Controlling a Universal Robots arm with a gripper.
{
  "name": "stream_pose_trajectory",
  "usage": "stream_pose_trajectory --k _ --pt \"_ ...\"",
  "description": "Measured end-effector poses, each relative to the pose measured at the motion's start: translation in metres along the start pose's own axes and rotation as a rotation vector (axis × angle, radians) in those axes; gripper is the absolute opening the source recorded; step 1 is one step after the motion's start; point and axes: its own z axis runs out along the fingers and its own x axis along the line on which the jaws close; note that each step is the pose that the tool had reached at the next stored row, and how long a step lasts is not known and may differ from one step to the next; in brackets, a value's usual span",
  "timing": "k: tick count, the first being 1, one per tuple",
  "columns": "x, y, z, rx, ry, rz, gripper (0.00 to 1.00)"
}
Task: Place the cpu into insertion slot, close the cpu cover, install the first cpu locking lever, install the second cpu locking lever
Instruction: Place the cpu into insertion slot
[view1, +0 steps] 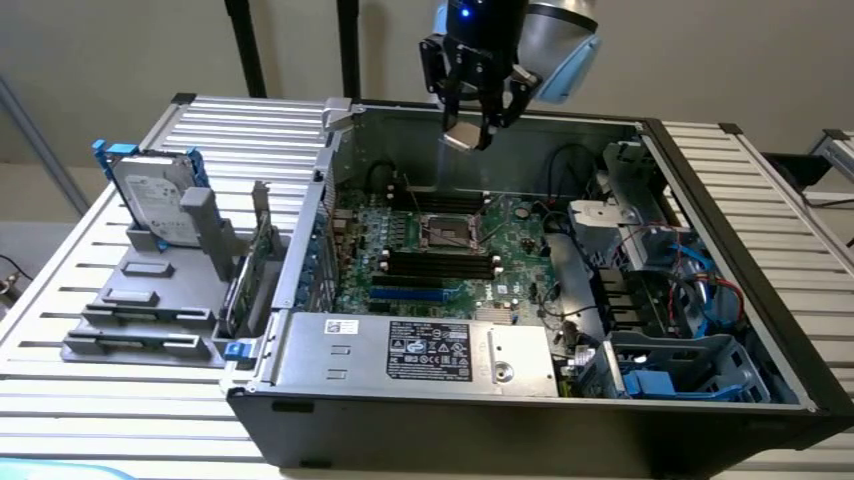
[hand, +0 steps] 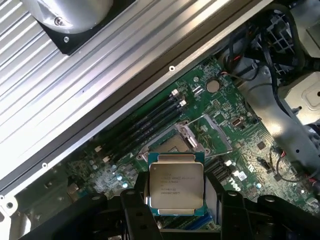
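**Above the open case (view1: 534, 430): cpu (view1: 463, 135) in gripper (view1: 475, 122)**

Fingers (hand: 134, 205) clamped on two opposite cpu edges, chip face toward wrist cam. Held high over the motherboard (view1: 514, 255), near the case's far wall, well clear of the insertion slot (view1: 447, 228).

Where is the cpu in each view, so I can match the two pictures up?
Exterior view: the cpu is held in the gripper, top middle of the picture, above the open case.
Wrist view: the cpu is face-on in the gripper, over the green board.
Shared landmark: the insertion slot, next to the black memory slots.
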Motion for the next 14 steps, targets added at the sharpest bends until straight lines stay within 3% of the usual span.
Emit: stream_pose_trajectory --k 14 --pt "-0.0001 -0.0002 0.0052 -0.0057 -0.0087 0.254 0.54"
